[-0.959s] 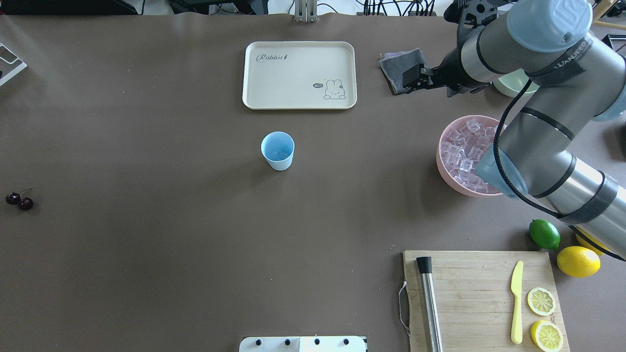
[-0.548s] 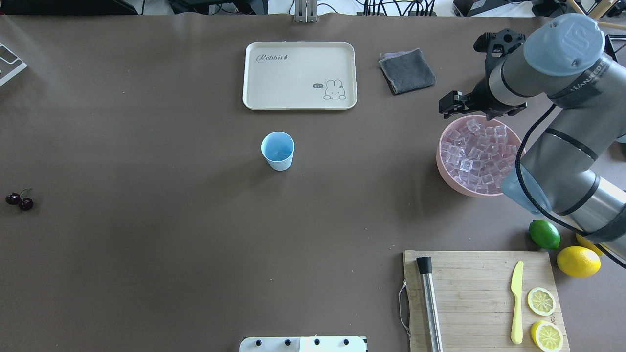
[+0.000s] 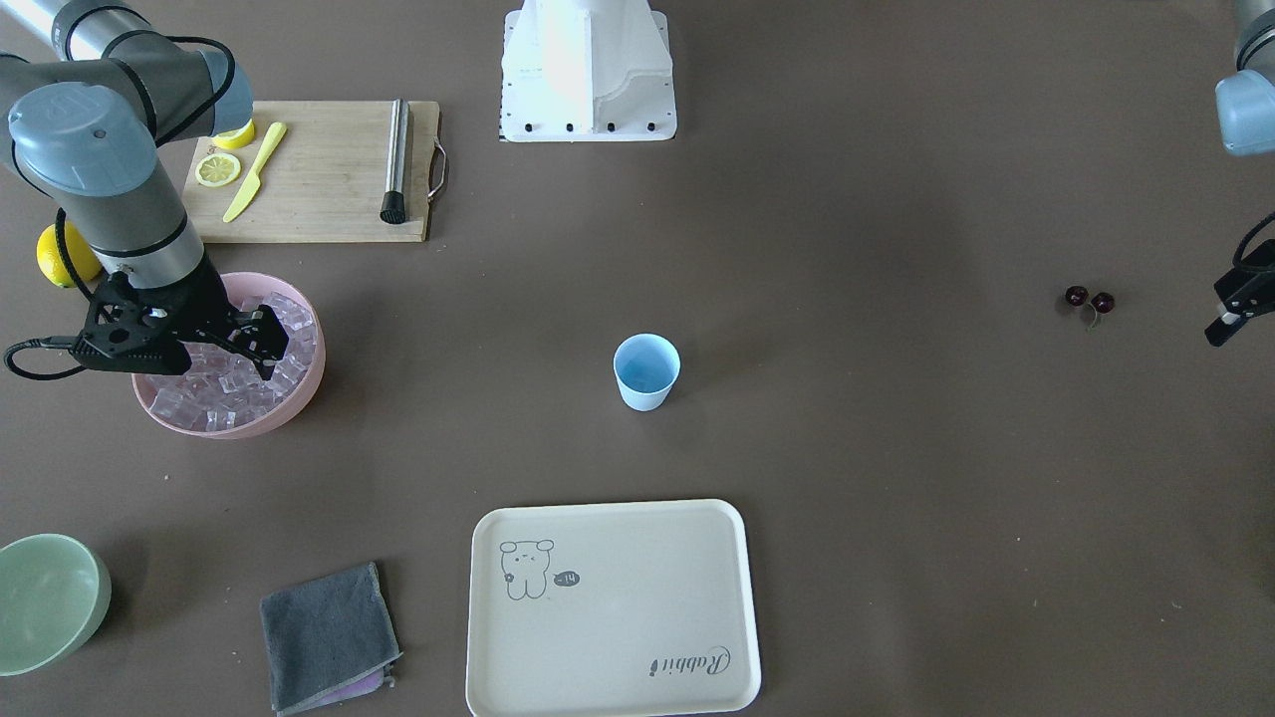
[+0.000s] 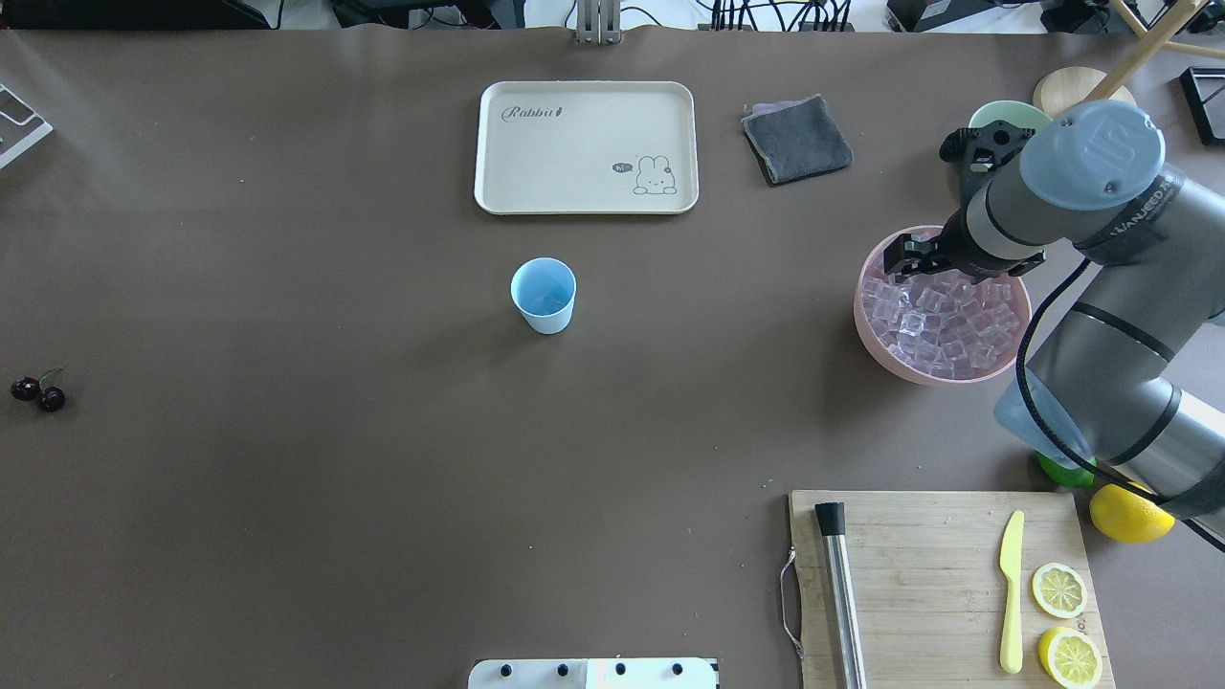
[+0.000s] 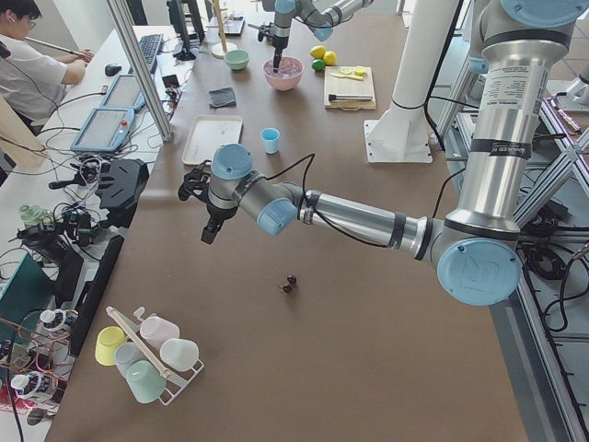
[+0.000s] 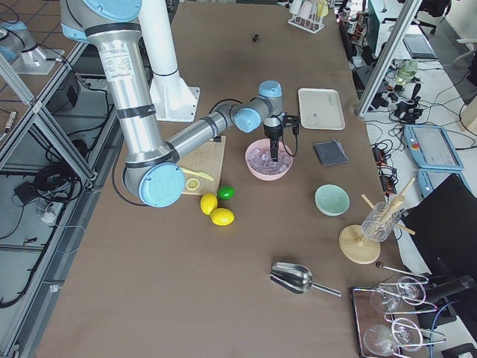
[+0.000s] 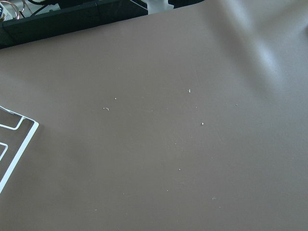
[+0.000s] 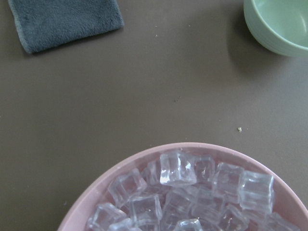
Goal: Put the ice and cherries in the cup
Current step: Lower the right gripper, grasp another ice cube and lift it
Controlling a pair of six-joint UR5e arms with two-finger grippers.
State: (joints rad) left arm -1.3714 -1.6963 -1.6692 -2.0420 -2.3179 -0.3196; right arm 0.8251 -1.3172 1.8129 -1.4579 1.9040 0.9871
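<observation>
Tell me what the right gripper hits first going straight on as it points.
Most likely the ice heaped in the pink bowl. The right gripper points down over the bowl's far part, though its height above the cubes is unclear.

From behind the robot, high up, we look forward and down on the whole brown surface [image 4: 287,526]. Opposite, the front-facing camera looks steeply back toward the white base [image 3: 588,70], so the sides are mirrored; both views share the tray [image 4: 574,172], cup [image 4: 545,297] and pink bowl [image 4: 864,330]. Two farther cameras look along the surface from its ends. The left wrist camera sits close over bare surface. The right wrist camera is close above the pink bowl's rim, grey cloth [image 8: 65,19] and green bowl [image 8: 281,24], which we also see overhead.
</observation>
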